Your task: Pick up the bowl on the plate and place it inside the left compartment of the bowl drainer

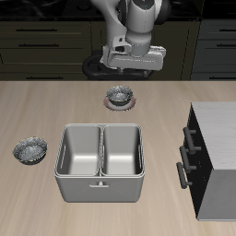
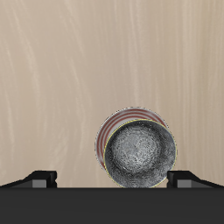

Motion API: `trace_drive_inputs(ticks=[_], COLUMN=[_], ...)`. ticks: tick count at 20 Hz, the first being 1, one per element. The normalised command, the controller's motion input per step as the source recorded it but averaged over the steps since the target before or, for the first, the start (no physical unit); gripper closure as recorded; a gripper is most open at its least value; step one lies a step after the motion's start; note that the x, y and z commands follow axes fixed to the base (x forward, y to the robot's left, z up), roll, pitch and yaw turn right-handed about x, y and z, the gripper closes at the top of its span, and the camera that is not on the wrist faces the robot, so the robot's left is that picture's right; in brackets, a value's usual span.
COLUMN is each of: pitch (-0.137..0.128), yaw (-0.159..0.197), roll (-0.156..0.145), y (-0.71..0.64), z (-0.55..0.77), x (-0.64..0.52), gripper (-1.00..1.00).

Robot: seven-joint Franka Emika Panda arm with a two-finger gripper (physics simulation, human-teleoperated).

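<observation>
Scanning across the bench [image 1: 55, 101] from the exterior view's near side: a second bowl [image 1: 29, 149] is seen on the wood, close beside the bowl drainer's left side. Next, the bowl drainer [image 1: 100, 191] is seen around the middle of the bench, both wells bare. Farther back, the bowl [image 1: 119, 94] is seated on the plate [image 1: 120, 104]. The claw [image 1: 135, 66] is held above and just behind it, not touching; fingers are spread apart, nothing gripped. A dark cabinet [image 1: 218, 157] is seen last. Wrist view: bowl [image 2: 141, 154] centred on plate [image 2: 112, 129], between the finger tips [image 2: 39, 178].
</observation>
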Motion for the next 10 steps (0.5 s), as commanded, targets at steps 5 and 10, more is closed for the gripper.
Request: trace_drive_inputs(ticks=[5,10], pitch=[0.007,0.017], yaw=[-0.008,-0.018], roll=[-0.014,-0.023], y=[-0.02,-0.07], z=[-0.16,-0.3], x=[-0.01,0.01], gripper=[-1.0,-1.0])
